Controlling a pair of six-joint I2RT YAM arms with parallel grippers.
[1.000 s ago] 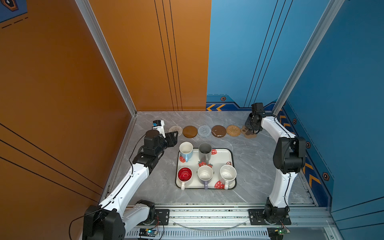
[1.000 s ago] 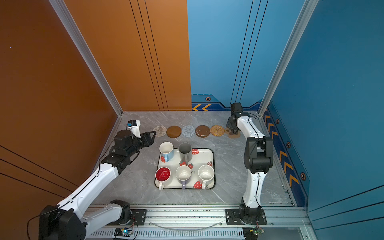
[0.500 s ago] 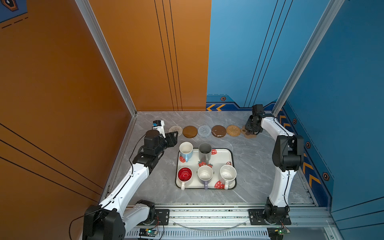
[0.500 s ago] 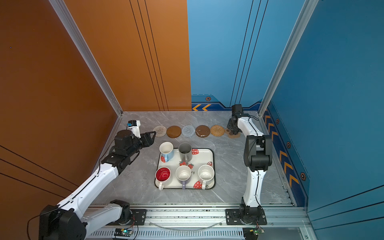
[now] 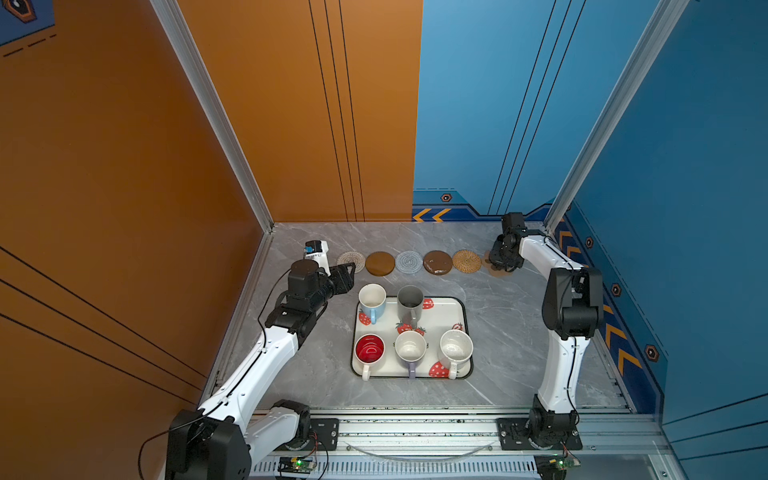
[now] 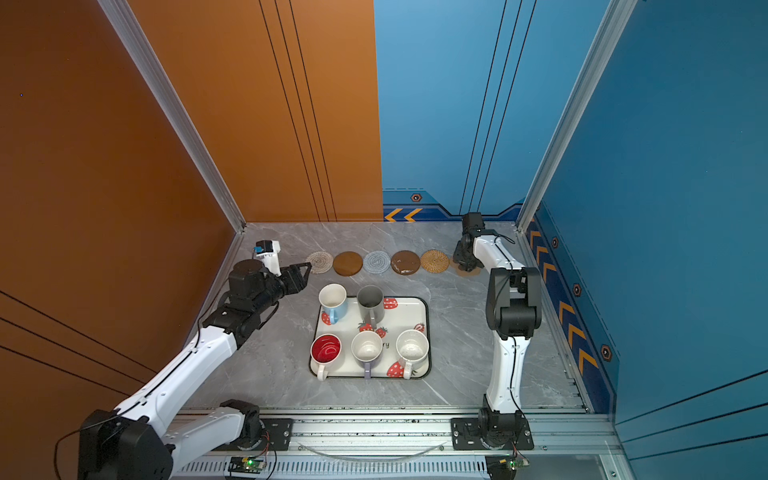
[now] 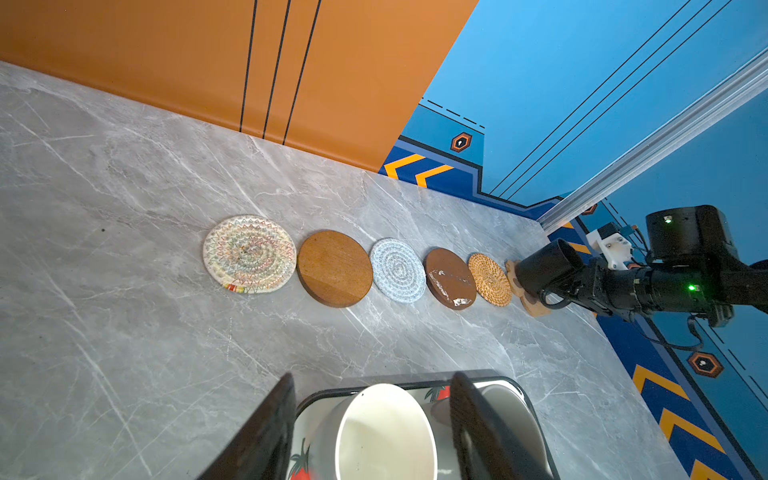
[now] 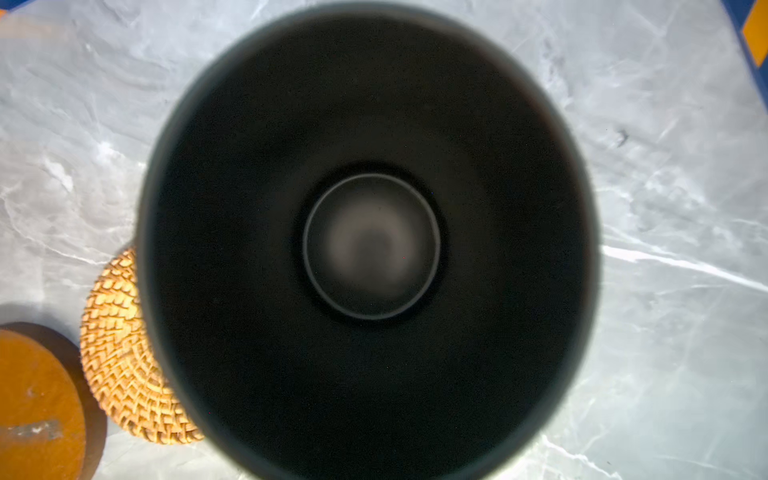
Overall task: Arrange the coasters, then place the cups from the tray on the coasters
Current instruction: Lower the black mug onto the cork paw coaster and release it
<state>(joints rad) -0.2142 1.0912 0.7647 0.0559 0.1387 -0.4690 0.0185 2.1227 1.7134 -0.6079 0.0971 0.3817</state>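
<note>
Six coasters lie in a row at the back: beige woven [image 5: 351, 261], brown disc [image 5: 380, 263], grey woven [image 5: 410, 262], a second brown disc [image 5: 437, 262], rattan [image 5: 466, 261] and the paw shape [image 5: 498, 273]. My right gripper [image 5: 503, 258] is shut on the black cup [image 7: 546, 266], upright over the paw coaster [image 7: 534, 307]; whether they touch I cannot tell. The tray [image 5: 444, 318] holds the light blue cup [image 5: 372, 301], grey cup [image 5: 410, 301], red-inside cup [image 5: 369, 351], lavender cup [image 5: 410, 349] and speckled cup [image 5: 456, 349]. My left gripper [image 5: 345, 276] is open and empty beside the light blue cup [image 7: 382, 432].
The orange wall runs along the left and back, the blue wall along the back and right, close behind the right arm. The black cup [image 8: 370, 245] fills the right wrist view, with the rattan coaster [image 8: 116, 357] beside it. Bare marble surrounds the tray.
My right gripper has sunk slightly with the black cup toward the paw coaster, and its elbow shifted a little. The left arm has not moved.
</note>
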